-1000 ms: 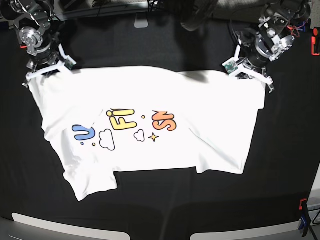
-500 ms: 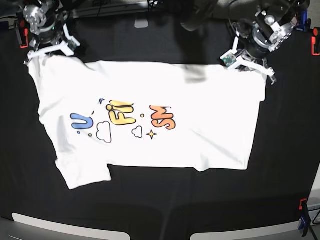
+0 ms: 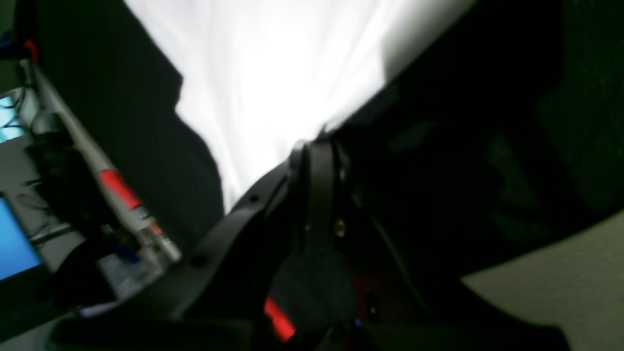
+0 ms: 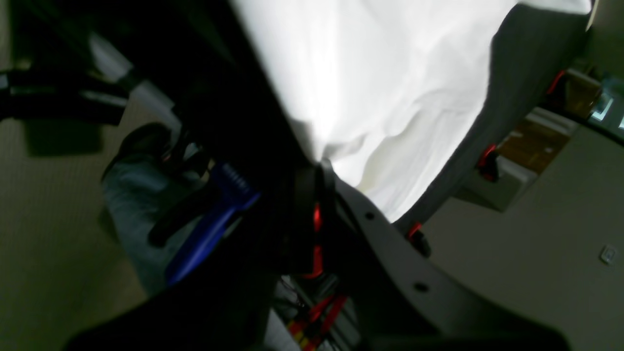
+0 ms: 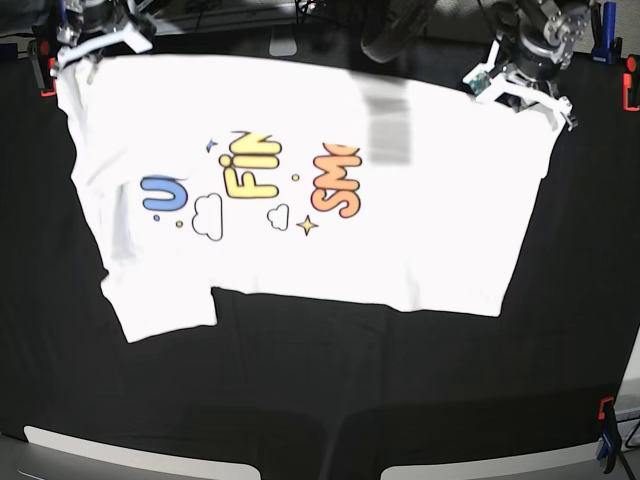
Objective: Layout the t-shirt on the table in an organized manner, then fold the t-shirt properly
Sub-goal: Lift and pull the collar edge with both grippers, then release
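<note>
Both arms have pulled toward the far edge of the table [image 5: 400, 380] since a second ago, and the t-shirt [image 5: 440, 220] has travelled up with them, stretched flatter, more of the print unfolded.

Left gripper [image 5: 520, 85]: jaws clamped on the shirt's upper corner on the base view's right; its wrist view shows dark fingers [image 3: 312, 180] pressed together with white cloth [image 3: 273, 73] fanning out from the pinch. Right gripper [image 5: 95, 45]: closed on the opposite upper corner at the top left of the base view; its wrist view has the fingers [image 4: 317, 195] shut where the shirt [image 4: 390, 87] bunches into small folds.

Pose: both arms reach in from the far side, one at each top corner, wrists angled down, well apart with the shirt's top edge pulled taut between them.

Shirt: print side up, lying sideways, blue "U", yellow "FIN", orange "SM" lettering visible with clouds and a star. One sleeve sticks out at lower left. A grey rectangular shadow or fold sits near the top middle; cannot tell which, view is overexposed. Lower edge rests on the black cloth; upper edge looks slightly lifted at the grippers. Red clips [image 5: 631, 95] at table edges.
</note>
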